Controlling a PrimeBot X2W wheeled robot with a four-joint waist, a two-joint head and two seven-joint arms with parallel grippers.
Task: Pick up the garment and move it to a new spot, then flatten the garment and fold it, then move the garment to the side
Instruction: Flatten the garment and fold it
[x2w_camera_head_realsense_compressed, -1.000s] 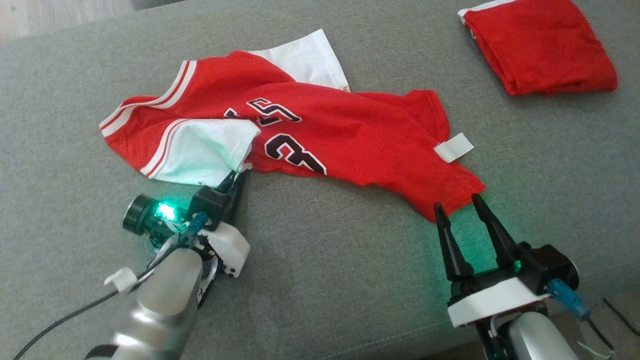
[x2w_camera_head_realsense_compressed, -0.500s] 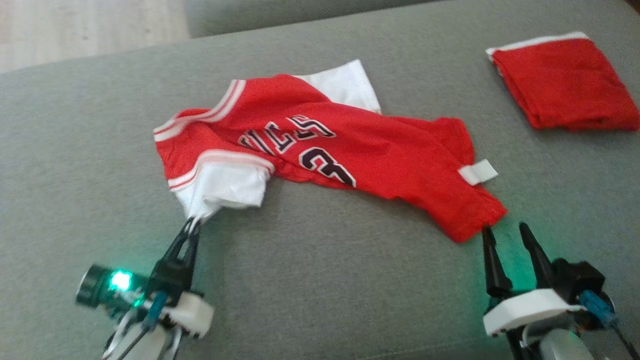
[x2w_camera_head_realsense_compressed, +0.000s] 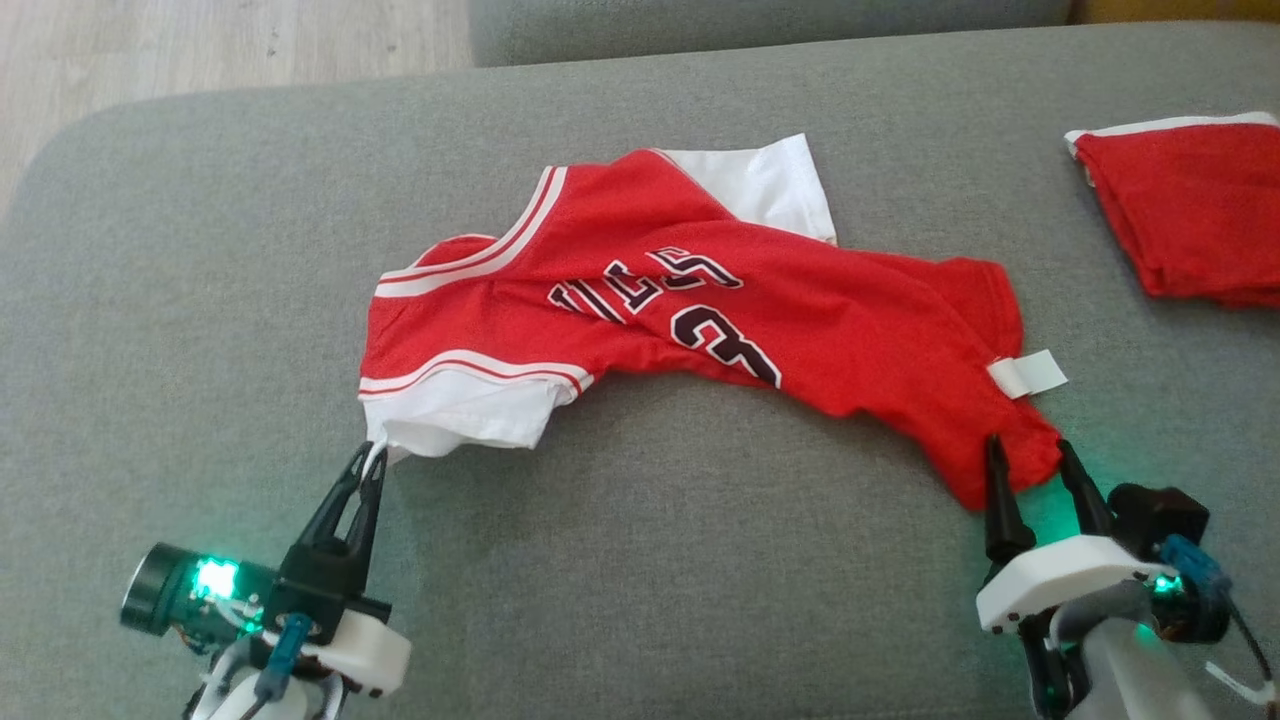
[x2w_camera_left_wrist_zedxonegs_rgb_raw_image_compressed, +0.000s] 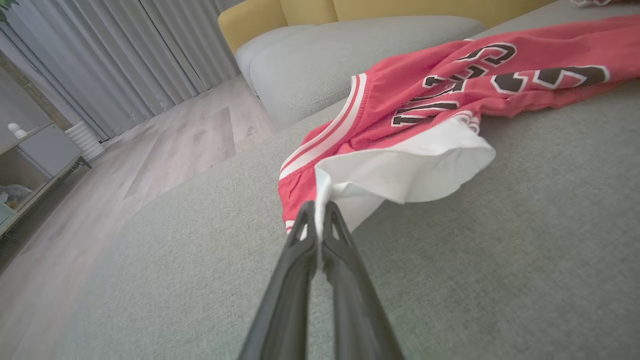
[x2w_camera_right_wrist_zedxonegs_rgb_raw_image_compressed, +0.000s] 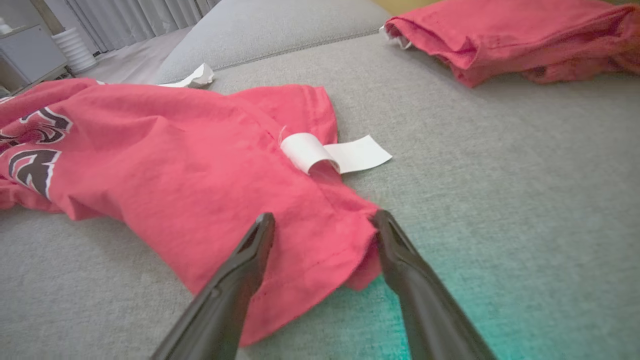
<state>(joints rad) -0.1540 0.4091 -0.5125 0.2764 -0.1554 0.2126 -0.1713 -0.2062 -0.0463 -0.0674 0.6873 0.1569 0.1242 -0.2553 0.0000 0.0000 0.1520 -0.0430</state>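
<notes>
Red jersey (x2w_camera_head_realsense_compressed: 700, 330) on the grey sofa seat (x2w_camera_head_realsense_compressed: 640, 580), just ahead of both sets of jaws and strung between them. Left jaws together, clamped on the edge of the near white sleeve (x2w_camera_head_realsense_compressed: 470, 420), right at the tips; cloth there pulled into a small peak toward them. Right jaws apart, straddling the hem corner (x2w_camera_head_realsense_compressed: 1010, 470), one on each side of it, nothing pinched yet.

Looks like a two-point hold in the making: one near corner at each end, so that lifting or drawing outward spreads the body instead of bunching it. Seems to call next for closing the right jaws on that corner, deep enough not to slip off the thin cloth.

Long axis running from the left jaws across to the right jaws, bowed away from both in the middle. Neck and striped trim at the left-jaw end, hem and white tag (x2w_camera_head_realsense_compressed: 1027, 374) at the right-jaw end; lettering and number face up. On the side far from the jaws, the second white sleeve (x2w_camera_head_realsense_compressed: 760, 180) poking out. Well beyond the right jaws, a folded red garment (x2w_camera_head_realsense_compressed: 1190, 210), untouched.
</notes>
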